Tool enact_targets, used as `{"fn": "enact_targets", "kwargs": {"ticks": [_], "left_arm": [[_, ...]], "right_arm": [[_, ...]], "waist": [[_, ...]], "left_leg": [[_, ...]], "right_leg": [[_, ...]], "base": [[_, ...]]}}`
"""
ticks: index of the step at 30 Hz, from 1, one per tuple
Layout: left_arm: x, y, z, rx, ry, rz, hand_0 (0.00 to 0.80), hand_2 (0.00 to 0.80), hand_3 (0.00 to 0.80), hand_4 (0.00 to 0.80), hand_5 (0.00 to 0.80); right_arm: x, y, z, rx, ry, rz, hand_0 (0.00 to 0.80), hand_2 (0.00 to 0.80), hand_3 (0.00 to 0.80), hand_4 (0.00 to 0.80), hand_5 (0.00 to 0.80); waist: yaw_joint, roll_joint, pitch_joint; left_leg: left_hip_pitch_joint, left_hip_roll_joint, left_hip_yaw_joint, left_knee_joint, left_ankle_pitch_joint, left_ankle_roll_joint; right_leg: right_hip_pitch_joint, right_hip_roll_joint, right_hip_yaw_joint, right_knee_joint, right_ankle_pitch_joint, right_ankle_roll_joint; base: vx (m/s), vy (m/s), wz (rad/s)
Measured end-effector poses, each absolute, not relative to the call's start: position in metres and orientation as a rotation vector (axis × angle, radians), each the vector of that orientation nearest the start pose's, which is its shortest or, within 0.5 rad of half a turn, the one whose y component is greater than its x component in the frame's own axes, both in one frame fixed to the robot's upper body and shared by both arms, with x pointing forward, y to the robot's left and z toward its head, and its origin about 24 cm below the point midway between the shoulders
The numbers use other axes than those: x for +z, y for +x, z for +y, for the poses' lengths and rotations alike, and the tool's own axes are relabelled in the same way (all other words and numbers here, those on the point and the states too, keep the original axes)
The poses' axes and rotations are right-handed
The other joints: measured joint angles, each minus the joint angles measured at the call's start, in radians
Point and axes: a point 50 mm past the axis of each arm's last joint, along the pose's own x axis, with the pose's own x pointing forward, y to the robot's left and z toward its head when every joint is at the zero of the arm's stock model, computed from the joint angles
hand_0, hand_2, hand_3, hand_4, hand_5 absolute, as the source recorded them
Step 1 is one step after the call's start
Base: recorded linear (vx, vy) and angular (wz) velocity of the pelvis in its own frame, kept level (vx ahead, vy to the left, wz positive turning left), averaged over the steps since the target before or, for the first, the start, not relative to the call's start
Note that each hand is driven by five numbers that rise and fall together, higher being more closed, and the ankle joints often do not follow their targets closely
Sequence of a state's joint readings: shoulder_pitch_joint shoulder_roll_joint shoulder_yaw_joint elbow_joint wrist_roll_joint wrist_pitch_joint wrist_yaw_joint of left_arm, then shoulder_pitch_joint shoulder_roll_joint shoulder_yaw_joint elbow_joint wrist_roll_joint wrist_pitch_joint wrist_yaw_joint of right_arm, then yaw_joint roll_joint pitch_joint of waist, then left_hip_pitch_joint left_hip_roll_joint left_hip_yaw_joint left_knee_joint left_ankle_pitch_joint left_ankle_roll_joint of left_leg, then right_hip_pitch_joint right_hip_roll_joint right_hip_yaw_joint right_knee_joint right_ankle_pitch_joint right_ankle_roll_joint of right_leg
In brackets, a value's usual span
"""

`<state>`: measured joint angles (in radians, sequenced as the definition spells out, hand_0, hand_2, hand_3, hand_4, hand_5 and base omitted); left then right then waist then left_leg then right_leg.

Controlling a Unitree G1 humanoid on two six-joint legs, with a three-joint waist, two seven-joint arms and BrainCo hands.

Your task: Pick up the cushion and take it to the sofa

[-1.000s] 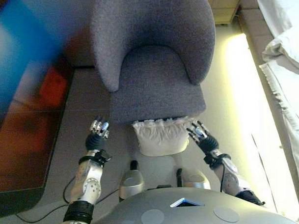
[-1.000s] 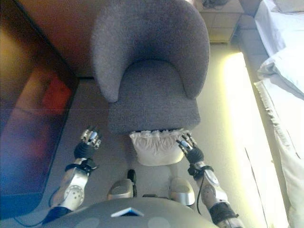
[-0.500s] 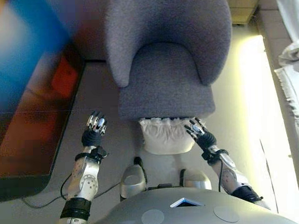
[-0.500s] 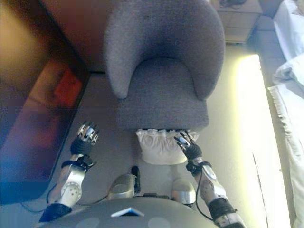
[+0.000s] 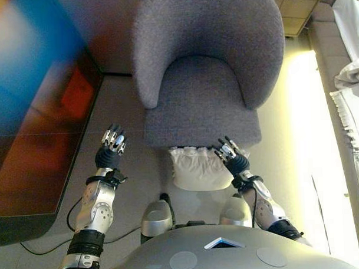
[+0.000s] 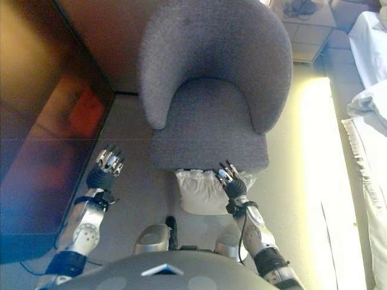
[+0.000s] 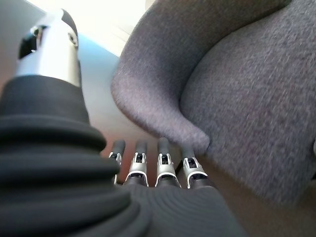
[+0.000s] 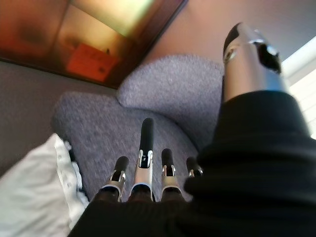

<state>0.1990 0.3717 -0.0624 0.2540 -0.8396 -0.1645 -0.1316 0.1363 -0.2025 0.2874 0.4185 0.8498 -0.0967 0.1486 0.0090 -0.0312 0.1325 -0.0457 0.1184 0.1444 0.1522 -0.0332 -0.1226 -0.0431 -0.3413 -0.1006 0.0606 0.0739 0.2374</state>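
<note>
**Left eye view: white cushion on the floor at the armchair's front, both hands empty**

Left eye view shows a white ruffled fabric cushion (image 5: pixel 198 168) lying on the grey floor (image 5: pixel 123 122), tucked against the front edge of a grey upholstered tub armchair (image 5: pixel 207 74). The right hand (image 5: pixel 232 157) hovers at the cushion's right upper corner, fingers straight and spread, closed on nothing; whether it touches the fabric cannot be told. The left hand (image 5: pixel 111 150) is held above bare floor left of the armchair, well apart from the cushion, its fingers extended and relaxed. A dark glossy panel (image 5: pixel 31 122) runs along the left. White bedding (image 5: pixel 351 81) lies at the far right.
</note>
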Motion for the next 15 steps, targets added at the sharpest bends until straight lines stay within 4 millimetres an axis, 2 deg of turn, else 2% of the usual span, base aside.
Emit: {"fn": "enact_targets", "kwargs": {"ticks": [1,3,5,6,8,10,11,14,15], "left_arm": [[-0.032,0.186,0.234,0.101,-0.472,0.249,0.000,0.000,0.000,0.000,0.000],[-0.040,0.177,0.228,0.116,-0.505,0.272,0.000,0.000,0.000,0.000,0.000],[-0.041,0.174,0.219,0.113,-0.537,0.271,0.000,0.000,0.000,0.000,0.000],[-0.041,0.175,0.216,0.103,-0.544,0.274,0.000,0.000,0.000,0.000,0.000],[-0.042,0.177,0.210,0.080,-0.549,0.290,0.000,0.000,0.000,0.000,0.000],[-0.039,0.182,0.209,0.067,-0.550,0.281,0.000,0.000,0.000,0.000,0.000],[-0.038,0.184,0.208,0.063,-0.549,0.276,0.000,0.000,0.000,0.000,0.000],[-0.038,0.184,0.209,0.073,-0.542,0.279,0.000,0.000,0.000,0.000,0.000],[-0.038,0.184,0.210,0.078,-0.529,0.282,0.000,0.000,0.000,0.000,0.000]], "right_arm": [[-0.075,0.184,-0.156,0.071,0.601,0.500,0.000,0.000,0.000,0.000,0.000],[-0.075,0.184,-0.165,0.077,0.564,0.521,0.000,0.000,0.000,0.000,0.000],[-0.073,0.186,-0.173,0.083,0.526,0.522,0.000,0.000,0.000,0.000,0.000],[-0.072,0.187,-0.176,0.079,0.512,0.520,0.000,0.000,0.000,0.000,0.000],[-0.070,0.187,-0.180,0.083,0.479,0.516,0.000,0.000,0.000,0.000,0.000],[-0.069,0.188,-0.182,0.078,0.457,0.511,0.000,0.000,0.000,0.000,0.000],[-0.068,0.188,-0.184,0.076,0.451,0.505,0.000,0.000,0.000,0.000,0.000],[-0.068,0.188,-0.176,0.083,0.477,0.494,0.000,0.000,0.000,0.000,0.000],[-0.068,0.188,-0.173,0.083,0.485,0.490,0.000,0.000,0.000,0.000,0.000]], "waist": [[-0.003,0.030,-0.006],[0.002,0.073,-0.023],[0.004,0.089,-0.033],[0.003,0.086,-0.031],[0.001,0.082,-0.030],[-0.004,0.086,-0.034],[-0.012,0.086,-0.034],[-0.021,0.077,-0.038],[-0.021,0.071,-0.042]], "left_leg": [[0.009,0.045,-0.014,-0.019,0.008,-0.019],[0.021,0.110,-0.032,-0.049,0.019,-0.008],[0.037,0.143,-0.039,-0.064,0.047,0.021],[0.035,0.144,-0.039,-0.058,0.063,0.041],[0.020,0.141,-0.036,-0.046,0.087,0.034],[0.019,0.133,-0.037,-0.075,0.084,0.029],[0.022,0.127,-0.035,-0.095,0.078,0.023],[0.038,0.093,-0.030,-0.143,0.090,-0.028],[0.041,0.083,-0.024,-0.151,0.092,-0.032]], "right_leg": [[0.015,0.052,-0.008,0.006,-0.020,-0.028],[0.032,0.128,-0.018,0.004,-0.047,-0.056],[0.038,0.164,-0.038,0.013,-0.068,-0.083],[0.041,0.165,-0.048,0.018,-0.076,-0.088],[0.056,0.159,-0.072,0.020,-0.085,-0.090],[0.054,0.152,-0.089,0.022,-0.088,-0.084],[0.054,0.147,-0.092,0.022,-0.089,-0.079],[0.059,0.116,-0.087,0.012,-0.083,-0.056],[0.062,0.101,-0.086,0.001,-0.077,-0.046]], "base": [[0.168,-0.181,0.19],[0.123,-0.140,0.12],[0.063,-0.062,0.21],[0.047,-0.001,0.19],[0.026,0.088,0.33],[0.032,0.131,0.36],[0.052,0.094,0.34],[0.034,0.057,0.16],[0.030,0.055,-0.03]]}}
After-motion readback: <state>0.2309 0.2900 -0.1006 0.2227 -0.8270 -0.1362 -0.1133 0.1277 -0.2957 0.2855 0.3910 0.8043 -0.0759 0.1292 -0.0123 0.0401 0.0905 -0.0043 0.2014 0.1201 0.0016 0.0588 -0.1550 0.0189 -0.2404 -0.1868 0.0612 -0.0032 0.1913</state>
